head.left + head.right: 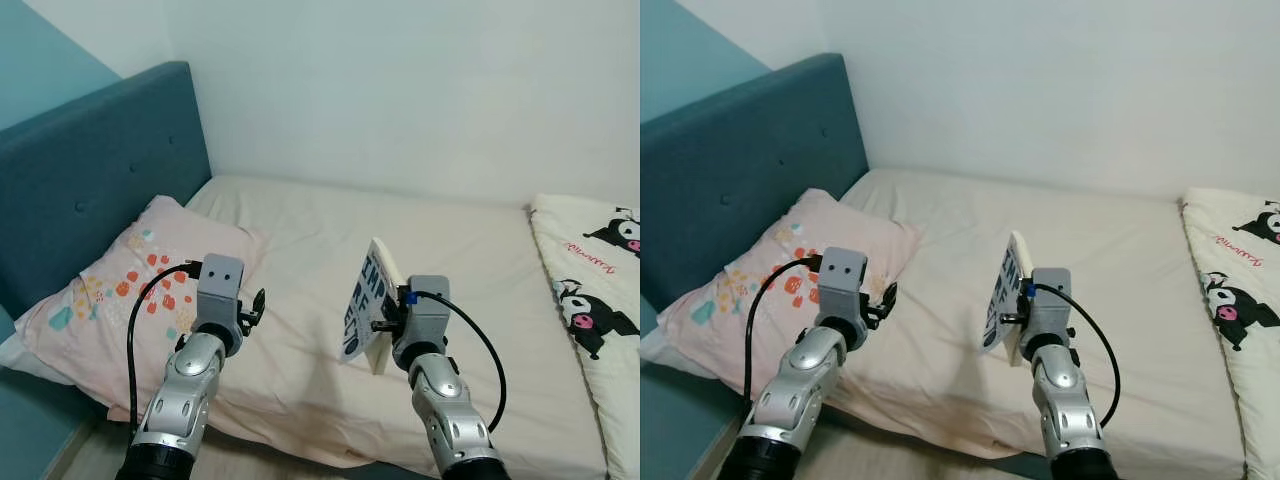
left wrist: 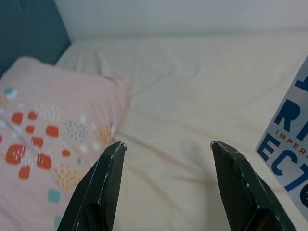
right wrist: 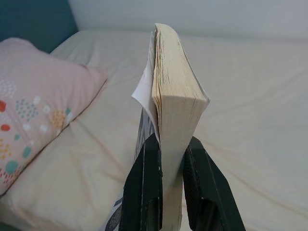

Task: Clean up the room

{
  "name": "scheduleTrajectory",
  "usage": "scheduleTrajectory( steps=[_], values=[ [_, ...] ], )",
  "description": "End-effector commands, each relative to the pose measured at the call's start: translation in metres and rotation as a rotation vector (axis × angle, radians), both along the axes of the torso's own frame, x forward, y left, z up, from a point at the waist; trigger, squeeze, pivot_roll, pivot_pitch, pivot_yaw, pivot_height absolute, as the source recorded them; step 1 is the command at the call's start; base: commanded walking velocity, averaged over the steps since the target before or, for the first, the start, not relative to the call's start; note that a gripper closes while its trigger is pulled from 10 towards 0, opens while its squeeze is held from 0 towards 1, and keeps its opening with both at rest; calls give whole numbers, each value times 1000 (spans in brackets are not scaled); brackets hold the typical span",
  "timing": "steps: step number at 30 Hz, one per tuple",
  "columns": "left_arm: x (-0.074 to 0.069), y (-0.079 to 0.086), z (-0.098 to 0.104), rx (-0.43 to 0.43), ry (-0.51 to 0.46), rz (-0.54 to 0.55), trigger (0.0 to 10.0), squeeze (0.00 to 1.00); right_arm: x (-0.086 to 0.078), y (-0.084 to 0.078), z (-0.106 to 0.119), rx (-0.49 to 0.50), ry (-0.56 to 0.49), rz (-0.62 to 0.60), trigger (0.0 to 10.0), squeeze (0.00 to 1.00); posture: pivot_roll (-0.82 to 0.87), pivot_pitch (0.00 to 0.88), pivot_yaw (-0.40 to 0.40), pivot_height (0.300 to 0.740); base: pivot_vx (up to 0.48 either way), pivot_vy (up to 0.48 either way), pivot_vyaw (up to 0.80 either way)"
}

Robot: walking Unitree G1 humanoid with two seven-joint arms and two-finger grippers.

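**Operator:** Report the position of the book and the condition of both grippers.

**Monitor:** You will find the book [image 1: 368, 305] in the right gripper [image 3: 167, 144], held above the bed [image 1: 300, 250] and not touching the sheet. It stands nearly upright, tilted slightly. Its white cover with large blue lettering faces the robot's left, and the yellowed page edges face the right wrist camera. The two black fingers [image 3: 144, 187] are clamped on the lower part of the book, one on each side of the page block. The loose front cover curls a little away from the pages.

**Operator:** And the left side?

**Monitor:** The left gripper [image 2: 166, 144] is spread wide and holds nothing. You can see bare cream sheet between its fingertips [image 2: 115, 149]. It hovers over the near part of the bed, just beside the pillow [image 1: 130, 290] — a pink one with orange, teal and yellow prints — which lies against the blue headboard [image 1: 90, 170]. In the left wrist view the book's blue lettering enters at the edge, so the two grippers are near each other but apart.

**Operator:** Anything else on the bed?

**Monitor:** A white blanket [image 1: 590, 280] with black-and-pink cartoon figures lies along the robot's right side of the mattress, well apart from the book. The middle of the sheet shows light creases. A white wall [image 1: 400, 90] stands behind the bed, and a black cable [image 1: 140, 320] loops from the left wrist camera housing — a matching one runs from the right.
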State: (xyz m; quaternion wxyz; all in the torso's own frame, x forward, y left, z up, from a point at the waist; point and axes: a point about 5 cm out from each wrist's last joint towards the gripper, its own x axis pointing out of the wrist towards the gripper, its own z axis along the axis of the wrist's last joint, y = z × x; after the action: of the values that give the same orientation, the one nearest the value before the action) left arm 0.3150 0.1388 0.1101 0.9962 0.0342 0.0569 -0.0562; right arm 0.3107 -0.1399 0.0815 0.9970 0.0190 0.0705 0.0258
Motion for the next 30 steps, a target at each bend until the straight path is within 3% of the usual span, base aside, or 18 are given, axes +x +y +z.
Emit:
scheduleTrajectory(
  steps=[1,7,11,15,25,30],
  values=[
    [2,1,-1,-13,10,15,10000,0,3,0,7,-4,-32,2,10000,0,8,4,-25,740,0,0,0],
    [4,2,4,-45,-17,37,10000,0,5,1,9,-29,-33,24,10000,0,7,1,-29,740,82,0,0],
    [4,3,5,-52,-19,38,10000,0,5,3,9,-32,-38,37,10000,0,7,1,-30,740,339,0,800],
    [3,2,5,-54,-19,37,10000,0,4,4,9,19,-41,22,10000,0,8,1,-31,740,379,0,0],
    [4,3,5,-53,-22,42,10000,0,5,6,8,-39,-30,73,10000,0,9,4,-32,740,383,0,0],
    [3,3,5,-50,-24,42,10000,0,3,12,7,-62,-35,106,10000,0,9,3,-33,740,382,0,800]
  ],
)
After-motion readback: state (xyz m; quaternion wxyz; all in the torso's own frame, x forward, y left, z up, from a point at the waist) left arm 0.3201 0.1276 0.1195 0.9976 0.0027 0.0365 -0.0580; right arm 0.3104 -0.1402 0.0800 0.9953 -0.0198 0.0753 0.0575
